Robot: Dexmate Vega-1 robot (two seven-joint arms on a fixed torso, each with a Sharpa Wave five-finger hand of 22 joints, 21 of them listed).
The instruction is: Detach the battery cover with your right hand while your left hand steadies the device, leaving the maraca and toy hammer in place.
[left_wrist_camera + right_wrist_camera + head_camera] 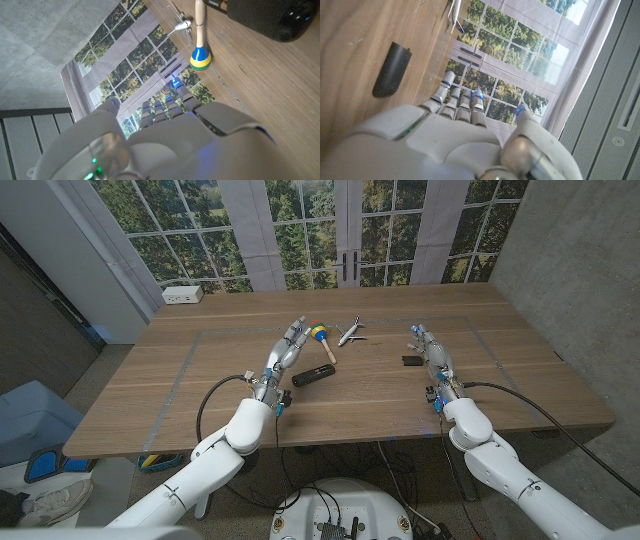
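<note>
Both robot hands (286, 346) (425, 345) free, cover (411, 361) off.

Matt wood-grain table (500, 395); the device (313, 375) is matt black plastic, the maraca (319, 335) glossy painted wood.

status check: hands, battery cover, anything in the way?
Left hand, right hand both open. Battery cover off, beside right hand. Device free. Nothing blocking.
</note>
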